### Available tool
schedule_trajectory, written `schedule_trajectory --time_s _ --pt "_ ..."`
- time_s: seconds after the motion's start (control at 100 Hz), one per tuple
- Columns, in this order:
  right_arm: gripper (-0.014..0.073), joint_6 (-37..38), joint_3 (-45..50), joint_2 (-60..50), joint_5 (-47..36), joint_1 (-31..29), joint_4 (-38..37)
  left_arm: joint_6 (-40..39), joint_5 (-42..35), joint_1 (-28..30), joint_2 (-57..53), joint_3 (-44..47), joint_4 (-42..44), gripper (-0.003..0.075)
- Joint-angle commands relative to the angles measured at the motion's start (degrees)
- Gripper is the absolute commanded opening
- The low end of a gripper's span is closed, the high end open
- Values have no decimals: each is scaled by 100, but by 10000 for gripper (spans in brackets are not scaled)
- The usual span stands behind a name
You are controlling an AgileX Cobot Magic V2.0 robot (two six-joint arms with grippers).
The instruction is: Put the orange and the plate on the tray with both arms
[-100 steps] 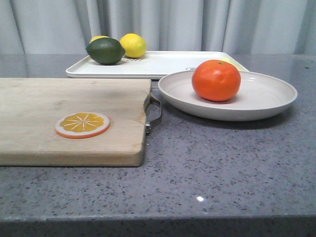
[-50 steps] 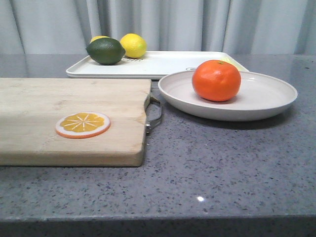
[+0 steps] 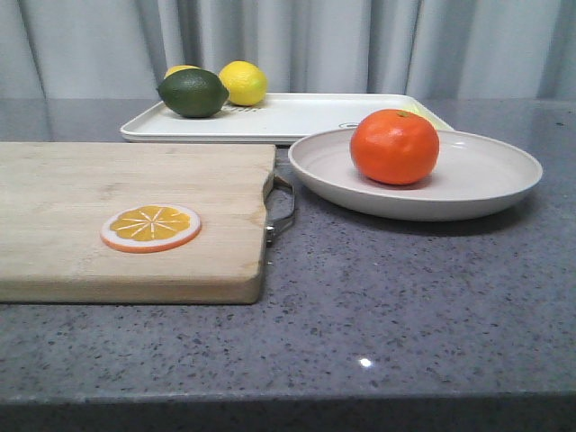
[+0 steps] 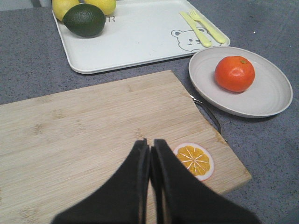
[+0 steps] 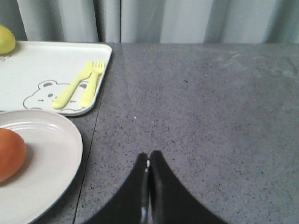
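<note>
I've moved nothing yet: orange (image 3: pixel 394 146) sits on plate (image 3: pixel 416 174), off the tray (image 3: pixel 279 117); both pincers clenched, empty.

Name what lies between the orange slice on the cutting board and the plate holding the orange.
In the left wrist view, between the orange slice and the plate lie bare board, its metal handle, then a strip of grey table.

Grey speckled table (image 3: pixel 405 306) carries 3 things directly: wooden cutting board (image 3: pixel 126 193) (metal handle), plate (image 3: pixel 486 180) just beside it, white tray (image 3: pixel 297 117) behind.
</note>
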Motion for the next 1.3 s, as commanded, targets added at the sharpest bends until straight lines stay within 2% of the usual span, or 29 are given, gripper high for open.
schedule_trajectory --time_s 0.0,0.09,0.24,0.31,0.49,0.61,0.84,1.29 --pt "-63 -45 -479 283 80 -8 -65 -47 -411 11 4 -149 -10 -20" --pt "-11 -45 -856 591 513 16 -65 -47 -411 11 4 -149 -10 -20" --pt "213 -45 -1466 1211 1126 274 -1 -47 -411 11 4 -149 -10 -20" --pt "284 -45 -1736 1487 1344 397 19 -47 -411 11 4 -149 -10 -20" --pt "391 -45 -2441 2300 2042 667 282 -47 -411 11 4 -149 -10 -20" --pt "427 -45 -2939 2916 2535 725 529 -47 -411 11 4 -149 -10 -20" --pt "427 -45 -3787 3912 3366 725 741 -47 -403 11 4 -149 -10 -20" --pt "427 -45 -4732 5318 3839 744 1007 -47 -403 11 4 -149 -10 -20"
